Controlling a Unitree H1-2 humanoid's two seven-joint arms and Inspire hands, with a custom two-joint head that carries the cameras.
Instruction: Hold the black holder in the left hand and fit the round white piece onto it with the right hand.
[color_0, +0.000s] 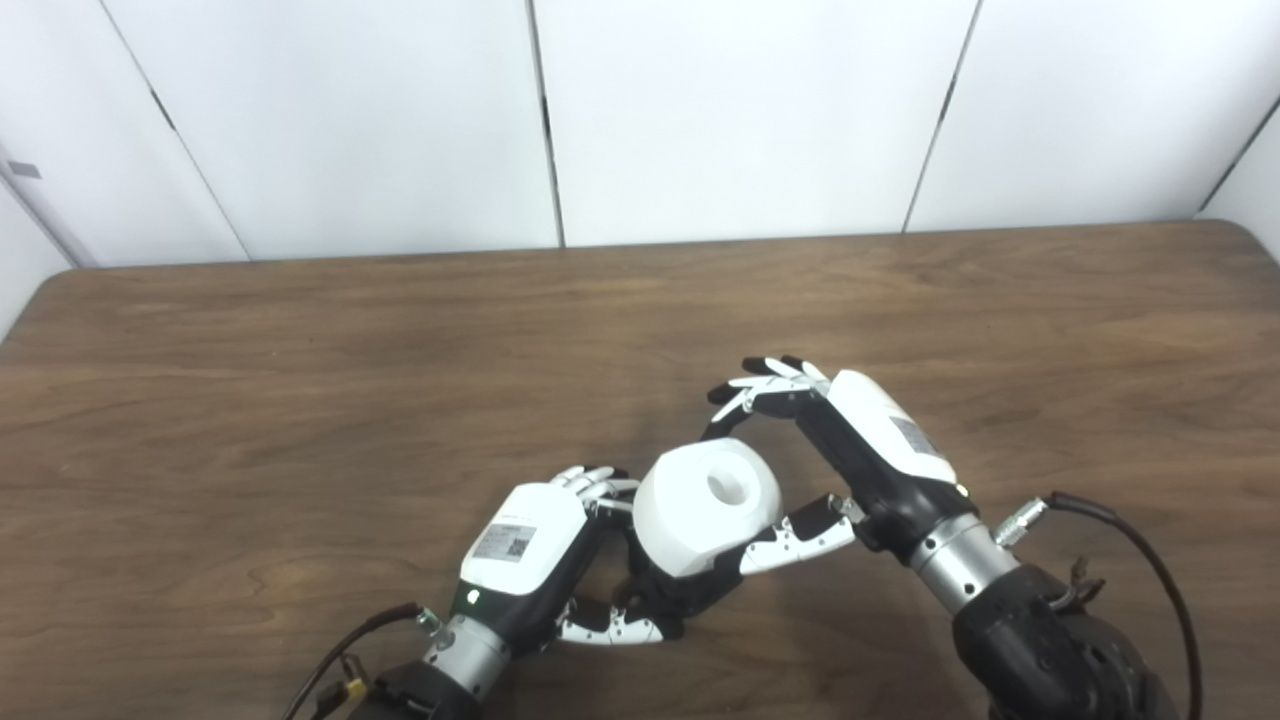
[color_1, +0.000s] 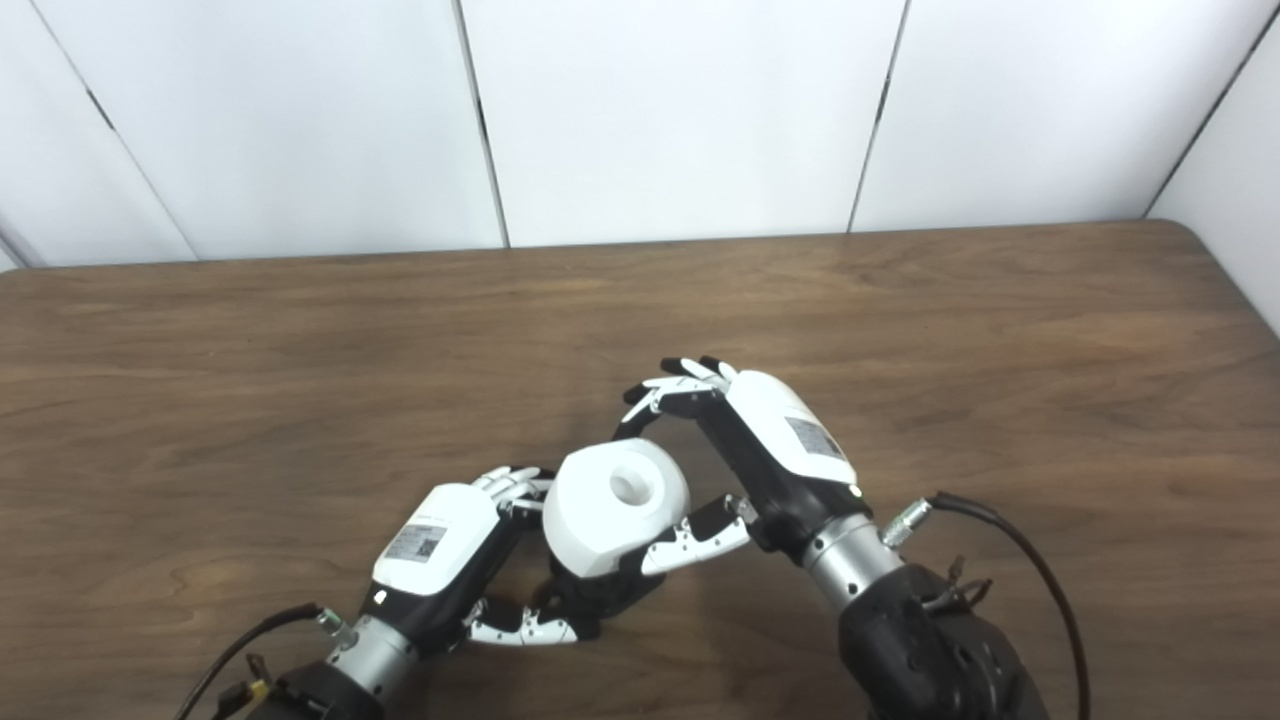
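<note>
a wide brown wood-grain table (color_0: 300, 400) fills the view, with white wall panels (color_0: 740, 110) behind it. near its front edge the right hand (color_0: 860, 450) curls fingers and thumb around the round white piece with a centre hole (color_0: 705, 505), gripping it. the left hand (color_0: 530, 560) sits just beside and below, its fingers closed on the small black holder (color_0: 690, 595), which shows directly under the white piece, touching it.

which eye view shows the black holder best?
Neither shows much. The left eye view is marginally better: the black holder peeks out below the white piece, between the left hand and the right hand. The right eye view shows the same dark sliver under the piece, slightly smaller; its shape is hidden in both.
</note>
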